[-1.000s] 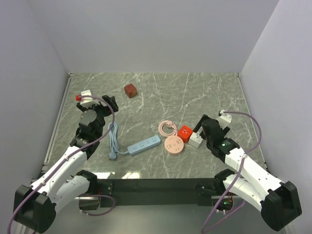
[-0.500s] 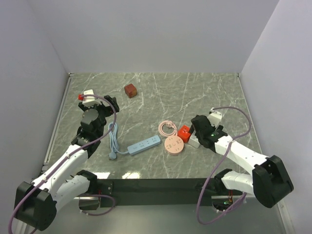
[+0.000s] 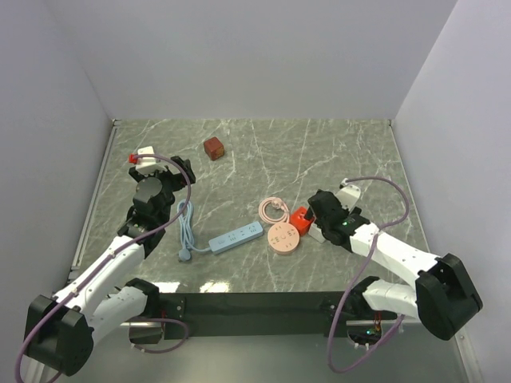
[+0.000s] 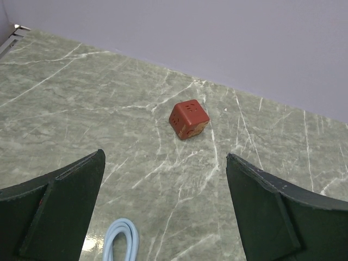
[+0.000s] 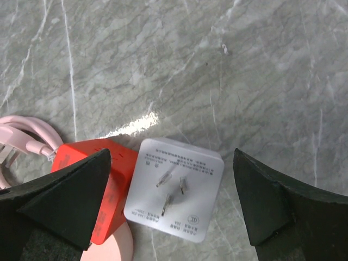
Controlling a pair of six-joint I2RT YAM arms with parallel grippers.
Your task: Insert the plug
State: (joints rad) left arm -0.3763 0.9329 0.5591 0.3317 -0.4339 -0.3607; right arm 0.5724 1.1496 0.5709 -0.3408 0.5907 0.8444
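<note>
Plug position: the plug (image 5: 117, 182), the white cube, sits on the table (image 3: 319, 152), touching the red cube on one side, with the pink round disc (image 3: 285, 237) close by.
Bearing from hand: in the right wrist view the right hand (image 5: 171, 163) is centred over the white cube. The red cube lies off to one side, partly under a finger rather than in the gap.
Axis: the plug is a cube with no long axis. The light blue power strip (image 3: 236, 236) runs diagonally, its far end toward the plug.
Nearer arm: the right one, almost above the plug. The left hand (image 3: 180, 169) is well apart from it.
Hands: both are spread wide, holding nothing.
Coming move, my guess: the right hand goes on to close its fingers on the plug.
</note>
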